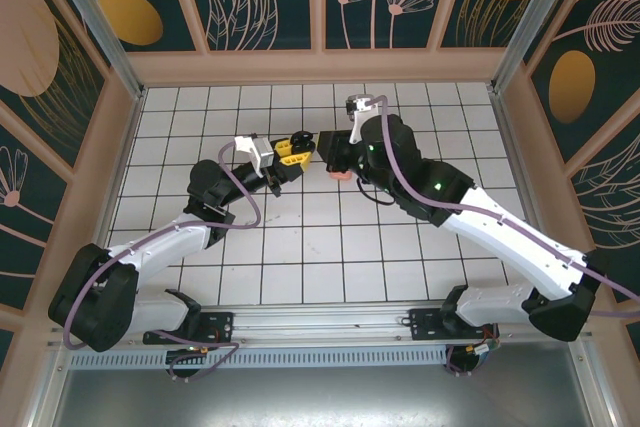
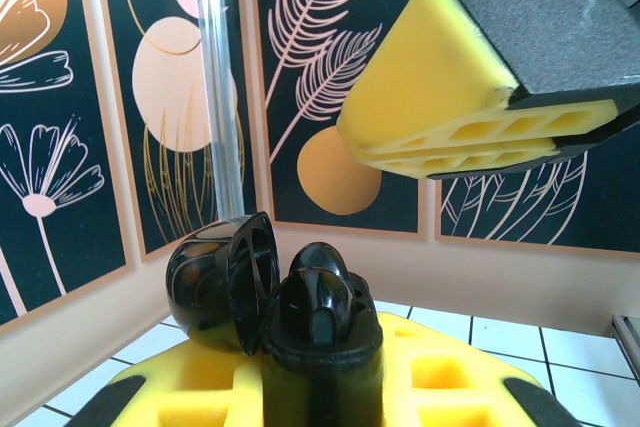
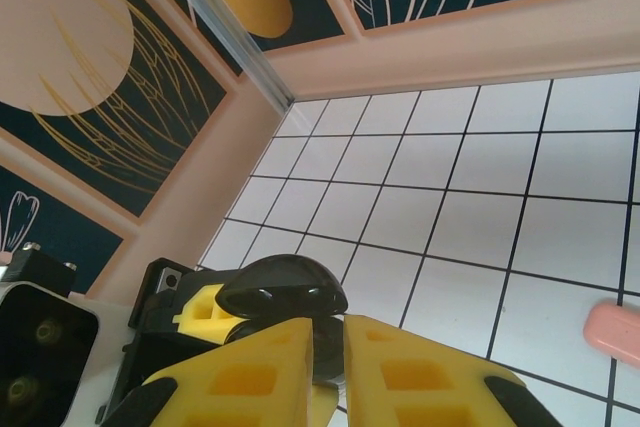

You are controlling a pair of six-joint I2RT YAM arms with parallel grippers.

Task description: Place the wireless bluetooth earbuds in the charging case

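The left arm (image 1: pixel 165 242) and the right arm (image 1: pixel 510 232) have white links and black joints, each with a purple cable (image 1: pixel 243 187). The fingers (image 3: pixel 420 367) are yellow with hollow cells.

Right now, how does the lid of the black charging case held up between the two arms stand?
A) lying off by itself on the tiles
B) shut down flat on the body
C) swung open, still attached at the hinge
C: in the left wrist view the lid stands tipped back beside the black case, joined to it at one edge, with the body's top uncovered.
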